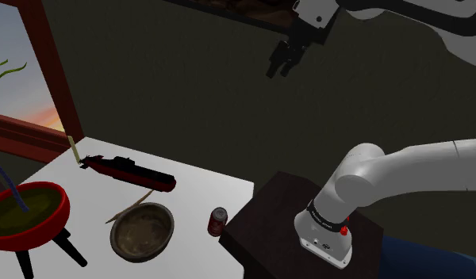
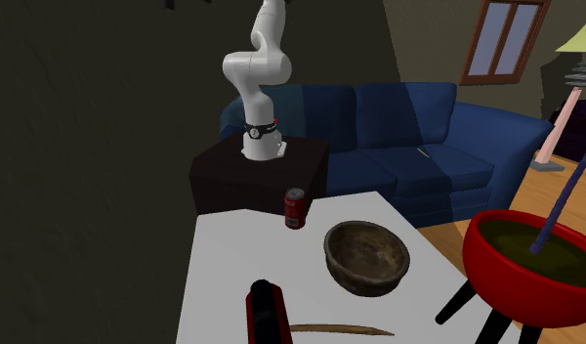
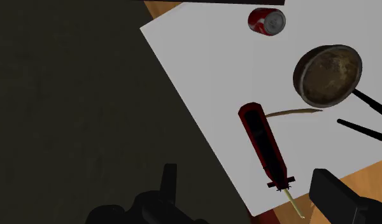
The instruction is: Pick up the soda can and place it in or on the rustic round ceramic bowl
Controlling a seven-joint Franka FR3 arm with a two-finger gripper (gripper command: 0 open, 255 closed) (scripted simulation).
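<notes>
1. End effector: it hangs high above the table, at the top of the shoulder view and well apart from every object. In the wrist view, the two black fingers stand wide apart with nothing between them. The end effector holds nothing.

2. Soda can: red with a silver top. It stands upright on the white table, close to the table edge that adjoins the dark stand. It sits near the bowl but does not touch it. In the shoulder view, the can is on the bowl's right.

3. Bowl: round, brown and mottled inside. It rests upright on the table and contains nothing.

4. Other items on the table:
   - A black-and-red submarine model sits upright beyond the bowl.
   - A thin curved stick lies between the bowl and the submarine model.

5. Surroundings:
   - A red basin on dark legs stands on the table, near the bowl.
   - A blue sofa stands behind the stand in the second exterior view.
</notes>
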